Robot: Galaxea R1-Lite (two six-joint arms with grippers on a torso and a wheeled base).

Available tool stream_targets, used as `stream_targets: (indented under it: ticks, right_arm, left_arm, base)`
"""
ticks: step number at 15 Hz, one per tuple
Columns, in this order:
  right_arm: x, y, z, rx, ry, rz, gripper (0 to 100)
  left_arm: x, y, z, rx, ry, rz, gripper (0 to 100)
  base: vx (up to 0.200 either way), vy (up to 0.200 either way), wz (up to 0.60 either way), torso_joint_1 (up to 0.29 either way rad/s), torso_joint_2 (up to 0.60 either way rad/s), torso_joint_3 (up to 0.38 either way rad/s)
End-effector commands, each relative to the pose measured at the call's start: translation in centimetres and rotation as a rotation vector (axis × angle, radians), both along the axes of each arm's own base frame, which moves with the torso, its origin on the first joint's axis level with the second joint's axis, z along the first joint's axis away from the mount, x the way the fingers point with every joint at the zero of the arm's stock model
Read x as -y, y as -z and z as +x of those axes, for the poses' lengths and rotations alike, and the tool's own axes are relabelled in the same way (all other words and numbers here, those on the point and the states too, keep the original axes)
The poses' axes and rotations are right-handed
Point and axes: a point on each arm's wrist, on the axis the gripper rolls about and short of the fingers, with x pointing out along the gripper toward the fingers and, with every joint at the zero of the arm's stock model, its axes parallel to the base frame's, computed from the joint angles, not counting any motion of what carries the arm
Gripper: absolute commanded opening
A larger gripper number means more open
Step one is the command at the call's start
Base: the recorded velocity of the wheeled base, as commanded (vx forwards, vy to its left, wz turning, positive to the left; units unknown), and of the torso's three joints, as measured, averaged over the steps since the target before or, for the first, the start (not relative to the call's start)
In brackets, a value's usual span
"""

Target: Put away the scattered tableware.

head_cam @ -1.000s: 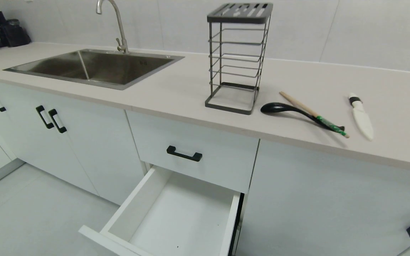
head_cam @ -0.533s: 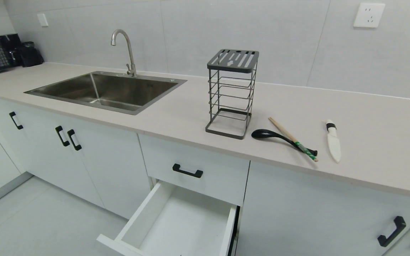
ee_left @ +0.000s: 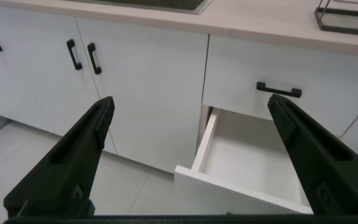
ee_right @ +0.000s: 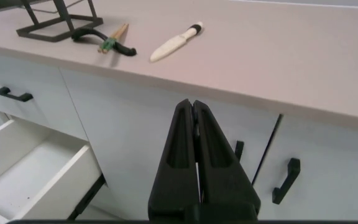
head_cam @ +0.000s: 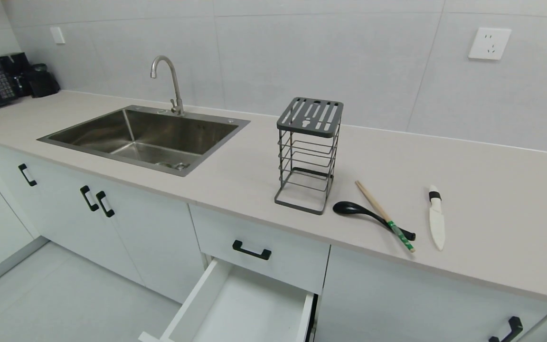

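Nothing grasped yet: ladle (head_cam: 347, 207), chopsticks (head_cam: 371, 199) and knife (head_cam: 436, 218) lie on the surface (head_cam: 254, 166) beside the rack (head_cam: 307, 154); left gripper (ee_left: 189, 102) apart, right gripper (ee_right: 194, 104) together, likely must open and reach.

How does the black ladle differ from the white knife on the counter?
The ladle is black and curved, with a round bowl; the knife is white and straight, ending in a point. Chopsticks lie across the ladle's handle; the knife lies alone, apart. Both lie flat on the counter.
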Motion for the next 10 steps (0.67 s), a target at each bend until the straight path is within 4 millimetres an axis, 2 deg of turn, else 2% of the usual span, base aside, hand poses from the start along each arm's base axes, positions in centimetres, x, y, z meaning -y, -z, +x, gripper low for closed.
stream_targets:
  ticks: [1,10]
  right_arm:
    - [0.00,0.00,0.01,-0.002,-0.001,0.000,0]
    - [0.00,0.00,0.01,-0.002,0.000,0.000,0]
  left_arm:
    - [0.00,-0.01,0.01,-0.001,0.000,0.001,100]
    - [0.00,-0.01,0.01,-0.001,0.000,0.000,100]
  base:
    - [0.000,0.000,0.00,0.281,-0.52,-0.246]
    - [0.000,0.000,0.00,0.293,-0.56,-0.271]
